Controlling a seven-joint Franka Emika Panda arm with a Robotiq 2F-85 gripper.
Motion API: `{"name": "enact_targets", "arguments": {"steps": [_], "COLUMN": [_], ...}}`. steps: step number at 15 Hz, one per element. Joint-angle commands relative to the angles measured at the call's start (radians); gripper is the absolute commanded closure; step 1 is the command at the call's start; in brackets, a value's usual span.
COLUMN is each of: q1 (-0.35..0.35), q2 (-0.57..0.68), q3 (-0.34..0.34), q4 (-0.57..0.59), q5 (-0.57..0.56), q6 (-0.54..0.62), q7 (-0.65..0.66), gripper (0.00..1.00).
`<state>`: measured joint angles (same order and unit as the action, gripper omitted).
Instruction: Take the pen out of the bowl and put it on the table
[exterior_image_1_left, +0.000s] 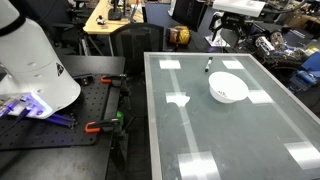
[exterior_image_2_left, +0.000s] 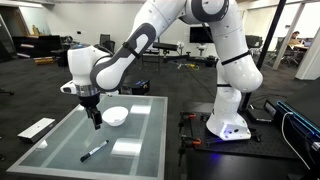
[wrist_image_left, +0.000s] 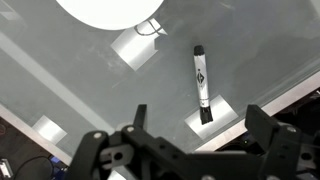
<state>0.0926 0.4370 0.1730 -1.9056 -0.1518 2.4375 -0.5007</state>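
One pen (wrist_image_left: 201, 85), flat on the table (wrist_image_left: 60, 75), outside the bowl (wrist_image_left: 110, 10); we log its long axis pointing away from our gripper (wrist_image_left: 196, 135), just ahead, jaws wide and empty.

It was a robotics lab in an open-plan hall; a white arm (exterior_image_2_left: 222, 60) stood on a black perforated bench (exterior_image_1_left: 50, 130) fitted with clamps (exterior_image_1_left: 97, 127); a frosted glass tabletop (exterior_image_2_left: 150, 125) stood beside it; desks (exterior_image_1_left: 110, 15) crowded with gear and dark carpet (exterior_image_2_left: 40, 95) lay beyond.

Dark floor (exterior_image_2_left: 30, 95) surrounds a wooden desk (exterior_image_1_left: 100, 18) and black bench (exterior_image_1_left: 70, 135).
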Motion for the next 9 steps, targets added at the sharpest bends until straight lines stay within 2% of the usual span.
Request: {"name": "enact_targets", "arguments": {"steps": [1, 4, 9], "q1": [-0.008, -0.013, -0.014], "q2": [-0.021, -0.061, -0.065], "q3": [0.004, 0.003, 0.003], "q4": [-0.023, -0.069, -0.077], "q5": [-0.002, 0.0, 0.0], "q6": [0.012, 0.026, 0.028], "q7": [0.002, 0.002, 0.003], "gripper": [0.0, 0.0, 0.0]}}
